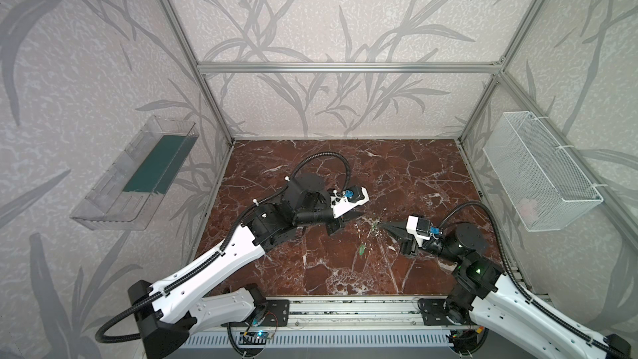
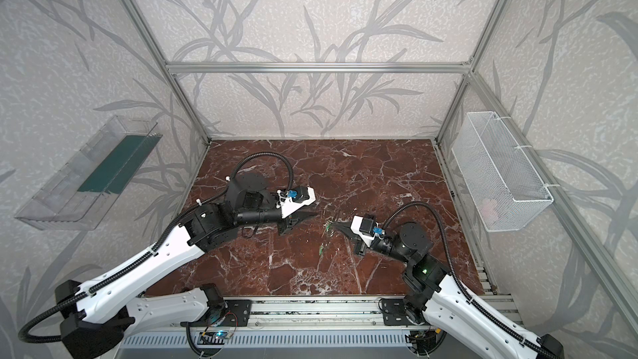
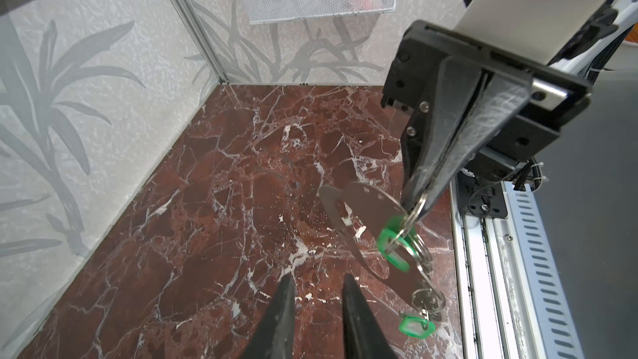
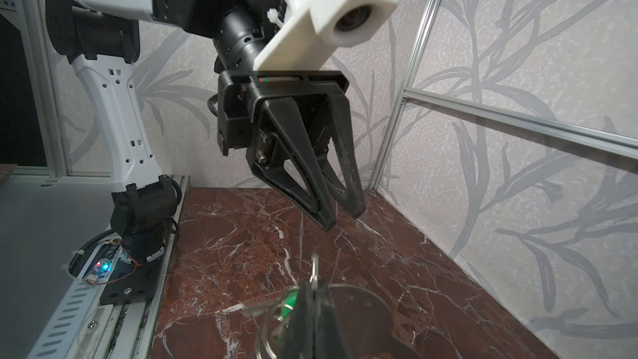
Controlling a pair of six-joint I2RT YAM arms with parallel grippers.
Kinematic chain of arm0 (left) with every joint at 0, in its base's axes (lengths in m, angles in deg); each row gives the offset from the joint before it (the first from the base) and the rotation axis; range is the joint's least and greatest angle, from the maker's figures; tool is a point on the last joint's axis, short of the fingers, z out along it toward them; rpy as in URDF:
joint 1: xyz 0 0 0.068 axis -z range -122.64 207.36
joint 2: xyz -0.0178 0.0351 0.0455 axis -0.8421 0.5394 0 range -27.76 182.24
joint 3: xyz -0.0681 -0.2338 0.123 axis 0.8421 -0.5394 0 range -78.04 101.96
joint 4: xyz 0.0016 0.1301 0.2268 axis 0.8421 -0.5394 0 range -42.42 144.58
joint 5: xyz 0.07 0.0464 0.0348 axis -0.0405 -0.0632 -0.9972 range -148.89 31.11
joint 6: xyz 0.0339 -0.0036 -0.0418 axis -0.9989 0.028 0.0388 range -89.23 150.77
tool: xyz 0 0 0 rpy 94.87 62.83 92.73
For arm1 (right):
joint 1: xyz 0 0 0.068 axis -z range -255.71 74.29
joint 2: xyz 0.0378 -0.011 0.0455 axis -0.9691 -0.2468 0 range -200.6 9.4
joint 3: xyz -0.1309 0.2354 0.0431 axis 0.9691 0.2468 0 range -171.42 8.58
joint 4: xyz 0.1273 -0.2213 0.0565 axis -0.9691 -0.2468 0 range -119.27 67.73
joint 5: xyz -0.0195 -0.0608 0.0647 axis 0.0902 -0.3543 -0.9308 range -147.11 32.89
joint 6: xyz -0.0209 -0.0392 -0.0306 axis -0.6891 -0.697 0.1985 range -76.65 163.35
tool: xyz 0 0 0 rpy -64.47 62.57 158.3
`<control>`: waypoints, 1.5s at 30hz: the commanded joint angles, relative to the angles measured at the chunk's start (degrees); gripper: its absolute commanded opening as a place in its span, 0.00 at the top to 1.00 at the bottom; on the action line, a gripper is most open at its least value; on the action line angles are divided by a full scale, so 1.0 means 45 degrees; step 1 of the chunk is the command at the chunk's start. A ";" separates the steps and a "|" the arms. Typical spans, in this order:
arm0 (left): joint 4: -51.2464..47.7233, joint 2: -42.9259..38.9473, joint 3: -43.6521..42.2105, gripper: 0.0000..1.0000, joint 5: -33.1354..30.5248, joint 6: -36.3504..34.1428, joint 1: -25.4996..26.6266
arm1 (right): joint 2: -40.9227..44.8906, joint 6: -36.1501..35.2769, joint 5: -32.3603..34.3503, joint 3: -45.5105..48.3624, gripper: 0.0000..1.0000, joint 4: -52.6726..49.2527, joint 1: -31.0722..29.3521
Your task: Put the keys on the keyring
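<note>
The grey crescent keyring point(image 3: 366, 208) hangs tilted over the marble floor, in front of my left gripper. One green key point(image 3: 393, 240) sits at its upper end and another green key point(image 3: 416, 327) dangles from a metal loop at its lower end. My right gripper point(image 3: 419, 202) is shut on the upper key's metal ring point(image 4: 314, 272), with the plate point(image 4: 362, 309) just beyond its tips. My left gripper point(image 3: 319, 291) stands open and empty a short way from the keyring. In both top views the two grippers point(image 1: 355, 217) point(image 1: 379, 224) face each other mid-table, the keys point(image 1: 361, 249) point(image 2: 327, 226) between and below them.
A white mesh basket point(image 1: 538, 174) hangs on the right wall and a clear plastic tray point(image 1: 138, 174) on the left wall. An aluminium rail point(image 1: 345, 309) runs along the front edge of the marble floor point(image 1: 397, 174). Frame posts stand at the back corners.
</note>
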 commanded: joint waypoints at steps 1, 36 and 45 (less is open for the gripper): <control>0.0715 -0.0018 0.0079 0.73 0.0699 -0.0054 -0.0023 | 0.0081 -0.0093 -0.0146 -0.0264 1.00 0.0489 0.0006; 0.0744 0.0727 -0.0077 0.76 0.3210 -0.0061 0.0055 | -0.0091 -0.0252 -0.0357 -0.0529 1.00 0.0628 -0.0004; 0.0666 0.0887 -0.0048 0.86 0.3234 -0.0339 0.0128 | -0.0153 0.0036 -0.0601 -0.0395 1.00 0.1029 -0.0004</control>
